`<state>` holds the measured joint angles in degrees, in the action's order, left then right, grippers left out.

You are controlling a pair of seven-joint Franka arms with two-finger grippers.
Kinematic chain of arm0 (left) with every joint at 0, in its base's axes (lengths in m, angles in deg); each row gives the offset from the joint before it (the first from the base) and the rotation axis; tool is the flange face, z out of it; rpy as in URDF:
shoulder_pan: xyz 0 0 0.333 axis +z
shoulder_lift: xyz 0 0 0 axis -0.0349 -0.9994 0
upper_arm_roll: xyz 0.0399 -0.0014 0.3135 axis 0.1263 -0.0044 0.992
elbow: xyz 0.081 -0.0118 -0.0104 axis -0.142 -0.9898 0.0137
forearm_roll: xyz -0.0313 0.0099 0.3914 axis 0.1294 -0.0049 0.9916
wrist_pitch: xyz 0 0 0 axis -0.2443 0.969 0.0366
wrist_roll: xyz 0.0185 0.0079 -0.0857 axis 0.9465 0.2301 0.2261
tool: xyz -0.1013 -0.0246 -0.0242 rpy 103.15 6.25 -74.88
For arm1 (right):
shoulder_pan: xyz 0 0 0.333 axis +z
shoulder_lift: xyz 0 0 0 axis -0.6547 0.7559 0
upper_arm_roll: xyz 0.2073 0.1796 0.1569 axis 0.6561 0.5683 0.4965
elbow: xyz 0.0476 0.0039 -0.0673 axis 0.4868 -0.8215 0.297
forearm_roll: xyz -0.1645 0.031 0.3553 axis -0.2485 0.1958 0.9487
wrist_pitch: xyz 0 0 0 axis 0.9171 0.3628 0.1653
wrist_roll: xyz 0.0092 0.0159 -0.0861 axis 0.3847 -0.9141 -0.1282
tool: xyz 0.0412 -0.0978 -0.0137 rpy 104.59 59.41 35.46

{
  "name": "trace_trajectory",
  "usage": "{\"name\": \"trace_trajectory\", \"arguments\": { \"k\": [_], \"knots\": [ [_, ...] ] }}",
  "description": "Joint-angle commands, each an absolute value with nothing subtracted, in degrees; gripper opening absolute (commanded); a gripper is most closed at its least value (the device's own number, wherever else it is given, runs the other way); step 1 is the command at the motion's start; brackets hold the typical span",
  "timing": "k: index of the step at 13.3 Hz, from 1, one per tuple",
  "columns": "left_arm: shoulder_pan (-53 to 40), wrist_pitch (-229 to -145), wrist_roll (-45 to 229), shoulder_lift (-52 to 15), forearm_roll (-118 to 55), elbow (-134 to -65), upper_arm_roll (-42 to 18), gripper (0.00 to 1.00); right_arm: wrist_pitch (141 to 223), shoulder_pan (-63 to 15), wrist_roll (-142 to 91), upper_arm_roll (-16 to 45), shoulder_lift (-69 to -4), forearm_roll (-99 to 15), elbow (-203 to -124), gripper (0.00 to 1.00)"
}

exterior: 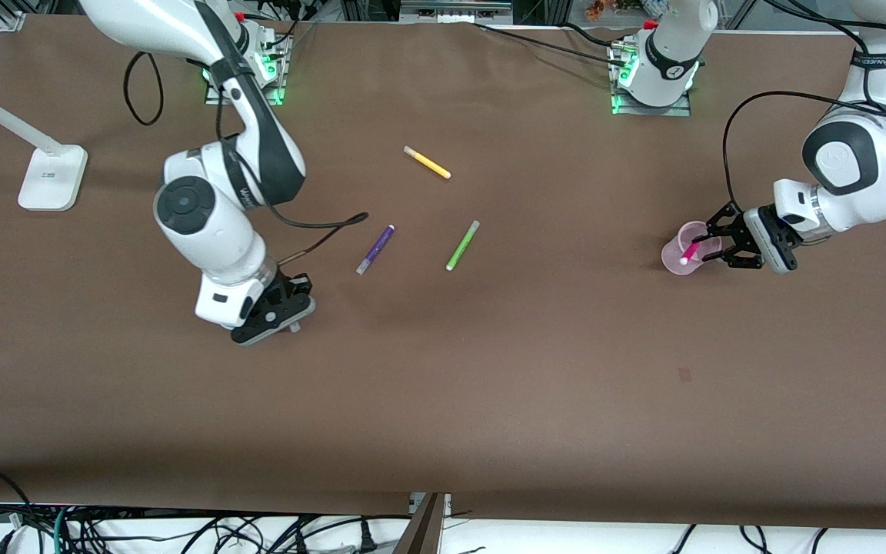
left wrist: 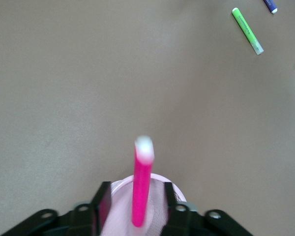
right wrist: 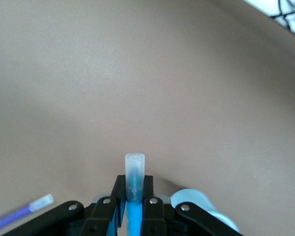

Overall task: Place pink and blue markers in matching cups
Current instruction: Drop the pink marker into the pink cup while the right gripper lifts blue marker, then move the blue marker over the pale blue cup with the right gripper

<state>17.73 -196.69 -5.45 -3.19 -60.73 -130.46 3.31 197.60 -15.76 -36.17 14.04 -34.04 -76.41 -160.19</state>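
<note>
**Pink marker in its cup, blue marker not yet in**

Progress looks to me about halfway. My left gripper sits at the pink cup, fingers spread wide to either side of it, and the pink marker leans inside the cup between them, touching neither pad — released, as far as I can judge. That half needs only a clean retreat.

My right gripper is well above the table toward the right arm's end, closed narrow on the blue marker, whose pale tip pokes out past the fingertips. The blue cup shows only in the right wrist view, just beside the fingers; from the front it is hidden under the hand. The marker is not in it yet, so I still have to line up over the rim and let go.

Room is generous — bare table lies around both hands. The purple pen, green pen and yellow pen lie between the two grippers, well apart from each. The left arm works near the table's end edge.
</note>
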Motion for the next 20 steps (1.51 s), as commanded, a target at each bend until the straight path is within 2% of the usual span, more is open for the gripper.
{"name": "trace_trajectory", "arguments": {
  "k": [1,4,8,13,16,20],
  "knots": [
    [18.52,-195.21,-4.72,-3.11,-62.75,-128.06,2.88,1.00,196.92,-17.60,-45.89,14.21,-35.88,-73.96,-161.10,0.01],
    [18.43,-189.87,9.30,-2.76,-59.70,-121.83,2.79,1.00,195.26,-21.11,-61.78,14.03,-36.23,-64.15,-161.27,0.01],
    [17.82,-176.34,37.50,-2.58,-43.19,-104.54,2.53,1.00,194.46,-24.28,-78.76,14.03,-35.80,-53.33,-162.15,0.01],
    [16.51,-164.64,54.41,-3.02,-34.64,-89.14,1.38,1.00,194.37,-26.65,-95.39,13.94,-35.71,-39.78,-166.01,0.00],
    [10.28,-158.57,66.90,-3.11,-26.48,-82.19,1.47,1.00,191.31,-29.03,-103.47,13.94,-35.79,-33.37,-167.33,0.00],
    [6.14,-153.20,77.11,-3.02,-23.90,-79.97,1.38,1.00,186.55,-32.80,-117.27,13.94,-35.62,-27.21,-169.35,0.00]
  ]
}}
